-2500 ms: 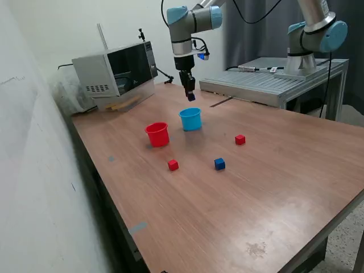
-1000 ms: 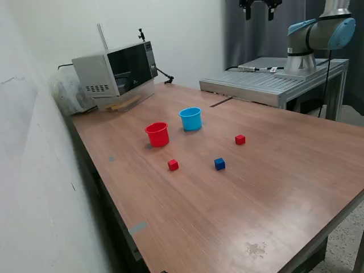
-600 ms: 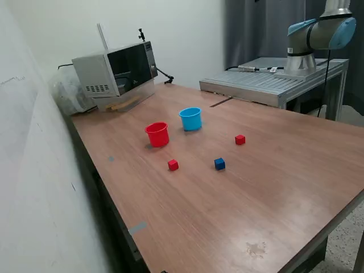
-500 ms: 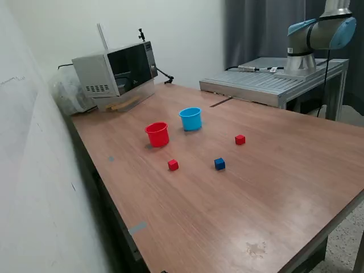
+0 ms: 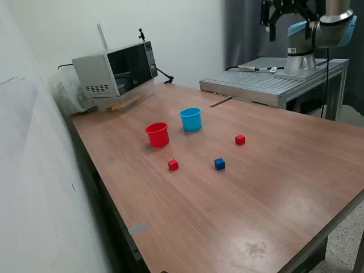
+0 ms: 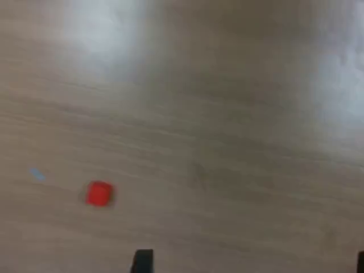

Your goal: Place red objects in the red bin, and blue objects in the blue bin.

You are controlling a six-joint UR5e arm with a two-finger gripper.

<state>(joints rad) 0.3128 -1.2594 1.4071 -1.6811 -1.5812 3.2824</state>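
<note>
In the exterior view the red bin (image 5: 157, 135) and the blue bin (image 5: 191, 119) stand upright side by side on the wooden table (image 5: 273, 182). In front of them lie two red cubes (image 5: 173, 165) (image 5: 240, 139) and one dark blue cube (image 5: 219, 164), all apart from each other. My gripper (image 5: 282, 14) hangs high at the exterior view's upper right, far above the table. In the blurred wrist view its jaws stand wide open around nothing (image 6: 251, 264), and one red cube (image 6: 99, 193) lies on the wood well below them.
A microwave (image 5: 116, 71) sits at the table's far corner by the wall. A grey metal platform (image 5: 267, 82) behind the table carries the arm's base (image 5: 310, 48). The table's edge runs close along the exterior view's right and bottom.
The gripper was low over the blue bin, then rose out of the top of the view and now shows again at the upper right. Cups and cubes have not moved.
</note>
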